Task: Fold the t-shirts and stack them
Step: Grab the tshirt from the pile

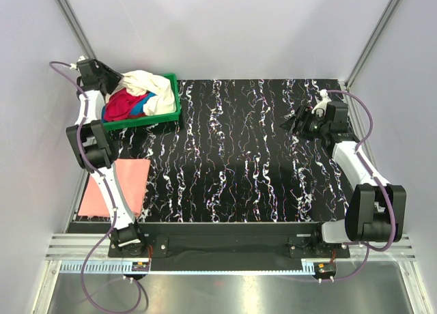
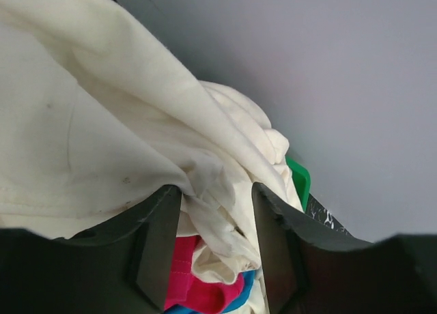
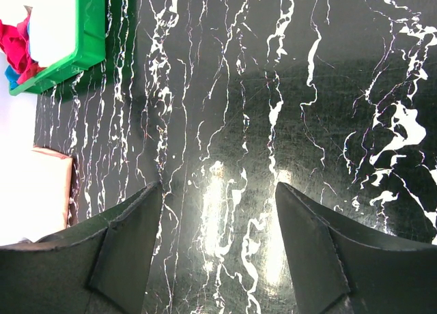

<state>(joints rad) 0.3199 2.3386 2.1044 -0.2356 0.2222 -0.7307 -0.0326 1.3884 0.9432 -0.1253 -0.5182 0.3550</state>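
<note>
Cream cloth fills the left wrist view. The cream t-shirt [image 2: 102,123] rises out of the green crate [image 1: 147,118], and a bunched fold of it sits between the fingers of the left tool [image 2: 216,191]. The jaws stand narrowed on that fold, and we judge it not yet pinched, the jaws still closing. Just beneath this tool, lower in the crate, lie the magenta-red t-shirt [image 2: 198,287] and a sliver of the blue t-shirt [image 2: 239,297].

From above, the bulk of the cream shirt stretches away from the left tool along the crate's long side, toward the middle of the table [image 1: 239,157]. The salmon-pink t-shirt [image 1: 116,184] lies folded flat behind the left tool, close to that arm's base.

The right tool [image 3: 218,188] hangs over bare table, jaws wide apart and holding nothing. The crate lies well apart from it, across the table.

The left arm is plainly the nearer. We judge that the coming move is to draw the cream shirt out toward the right tool, along the shirt's own length, and that the red shirt below might drag with it.
</note>
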